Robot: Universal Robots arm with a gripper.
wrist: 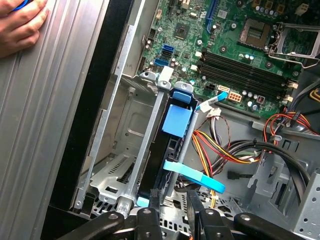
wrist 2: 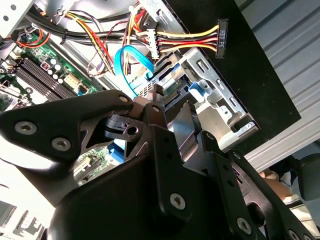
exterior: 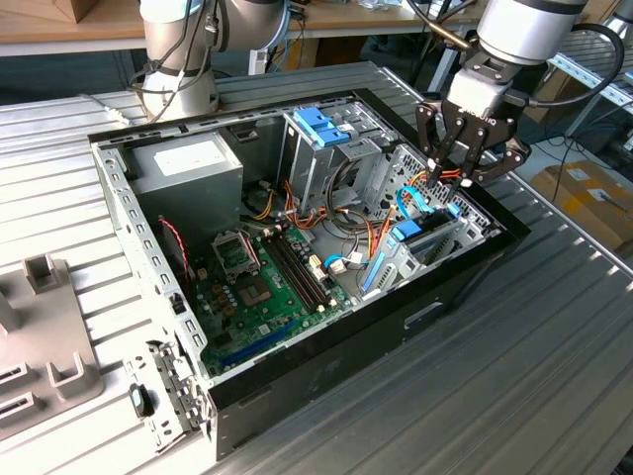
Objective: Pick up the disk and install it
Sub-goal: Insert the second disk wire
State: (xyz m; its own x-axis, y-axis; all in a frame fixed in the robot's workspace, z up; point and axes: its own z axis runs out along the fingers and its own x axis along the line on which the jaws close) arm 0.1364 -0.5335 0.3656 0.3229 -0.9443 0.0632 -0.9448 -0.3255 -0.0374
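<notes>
A: Where is the disk [wrist: 161, 150]?

B: On edge in the slot at the case [exterior: 297, 386] front, under a blue tab [wrist: 178, 120]; its long axis runs away from the gripper [exterior: 457, 170], just below the fingertips.

A: And the arm?

B: Wrist pointing down at the exterior view's right; whether the fingers pinch the disk, I cannot tell.
</notes>
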